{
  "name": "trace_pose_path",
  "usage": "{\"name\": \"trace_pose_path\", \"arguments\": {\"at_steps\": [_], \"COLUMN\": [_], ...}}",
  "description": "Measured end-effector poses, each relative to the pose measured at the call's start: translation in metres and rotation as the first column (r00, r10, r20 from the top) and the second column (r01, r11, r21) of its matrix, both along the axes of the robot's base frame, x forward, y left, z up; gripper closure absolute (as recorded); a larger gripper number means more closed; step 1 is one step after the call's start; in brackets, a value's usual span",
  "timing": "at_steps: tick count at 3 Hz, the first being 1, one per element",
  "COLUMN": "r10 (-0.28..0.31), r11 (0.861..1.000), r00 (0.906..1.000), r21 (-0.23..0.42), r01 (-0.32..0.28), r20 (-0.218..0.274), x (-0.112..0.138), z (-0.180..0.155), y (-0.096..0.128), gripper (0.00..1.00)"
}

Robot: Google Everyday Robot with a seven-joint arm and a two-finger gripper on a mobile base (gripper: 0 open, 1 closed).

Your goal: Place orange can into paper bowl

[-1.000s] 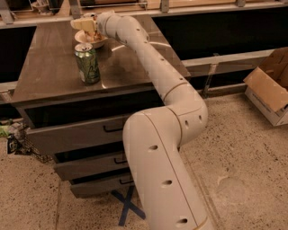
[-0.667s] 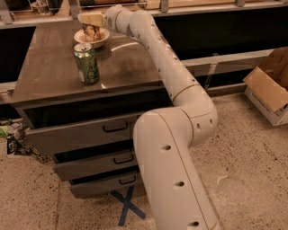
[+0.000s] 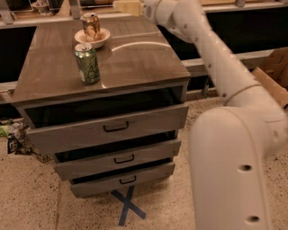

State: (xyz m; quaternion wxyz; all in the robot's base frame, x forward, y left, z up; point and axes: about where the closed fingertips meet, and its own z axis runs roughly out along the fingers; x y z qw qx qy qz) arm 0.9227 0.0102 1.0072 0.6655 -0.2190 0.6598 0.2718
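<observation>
The orange can [image 3: 91, 26] stands upright inside the paper bowl [image 3: 92, 39] at the back left of the dark cabinet top [image 3: 130, 58]. The green can [image 3: 87, 63] stands in front of the bowl, nearer the cabinet's front edge. My gripper [image 3: 127, 6] is at the top of the view, raised above the back of the cabinet and to the right of the bowl, clear of the can. It holds nothing.
The grey cabinet has three drawers [image 3: 112, 128], each slightly open. A cardboard box [image 3: 274, 72] sits on the floor at the right. A blue tape cross [image 3: 128, 204] marks the floor in front. My arm [image 3: 225, 112] fills the right side.
My gripper has pulled up and to the right, away from the bowl. The orange can now stands alone in the bowl. The camera view has not shifted.
</observation>
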Motion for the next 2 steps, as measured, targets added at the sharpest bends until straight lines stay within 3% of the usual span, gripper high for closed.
{"name": "trace_pose_path", "arguments": {"at_steps": [1, 2], "r10": [-0.204, -0.167], "r11": [0.979, 0.986], "r00": [0.9787, 0.9859], "r21": [-0.008, -0.022], "r01": [0.204, 0.167], "r20": [0.027, -0.007], "x": [-0.045, -0.046], "z": [0.057, 0.034], "y": [-0.101, -0.077], "gripper": [0.00, 0.00]}}
